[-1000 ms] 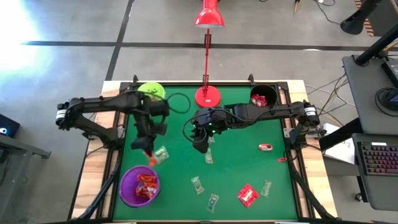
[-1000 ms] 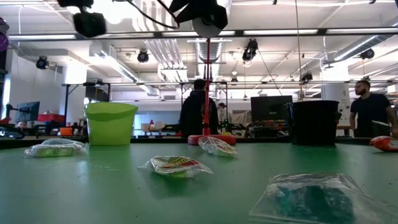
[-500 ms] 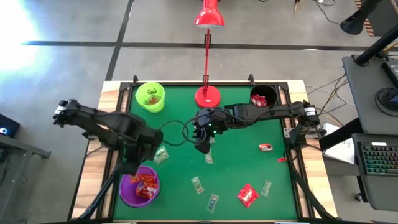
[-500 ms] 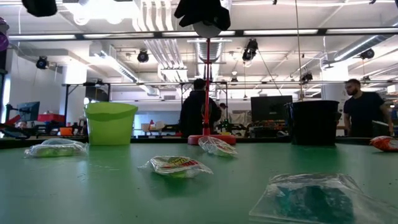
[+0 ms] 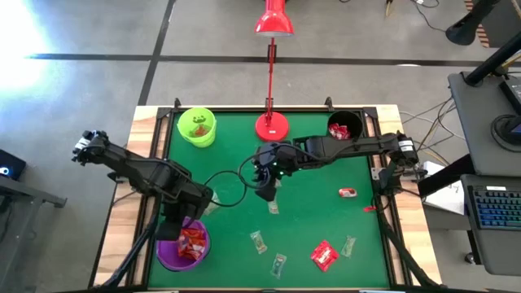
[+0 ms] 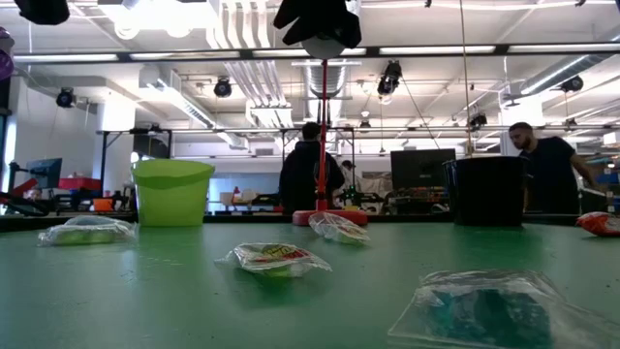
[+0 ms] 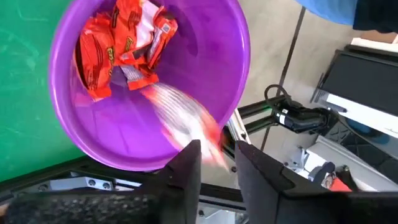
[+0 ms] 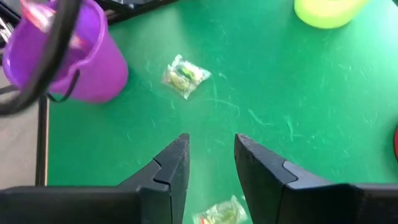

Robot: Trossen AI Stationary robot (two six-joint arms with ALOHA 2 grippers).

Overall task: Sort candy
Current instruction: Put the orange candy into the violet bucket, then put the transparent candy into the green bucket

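On the left, my left end effector [image 7: 214, 163] has moved from just behind the purple cup, where it was carrying an orange-wrapped piece a second ago, to a spot directly over the cup [image 5: 184, 244] at the near-left corner. Its fingers have just parted, and in the left wrist view a blurred orange-and-clear candy [image 7: 183, 121] is dropping past them into the cup, on its way to the red wrappers [image 7: 121, 43] already lying inside. I read that as one more piece sorted, with the drop essentially made. The left arm is folded back on itself, elbow out past the bench edge, wrist pointing down at a slant over the cup mouth.

Moving right, a greenish candy [image 5: 211, 202] lies just beside the purple cup, and more greenish pieces [image 5: 258, 241] sit scattered across the near half of the bench [image 5: 317, 207].

At centre, my right end effector [image 5: 265, 189] has hardly moved; it hovers well above the green mat with its fingers apart and nothing between them, and a greenish candy [image 8: 219, 213] lies below it. That arm reaches in horizontally from the right edge.

Further right, a red pack [image 5: 324, 255] and a small red piece [image 5: 348, 193] wait, and the black cup [image 5: 345, 127] at the far right already holds red wrappers.
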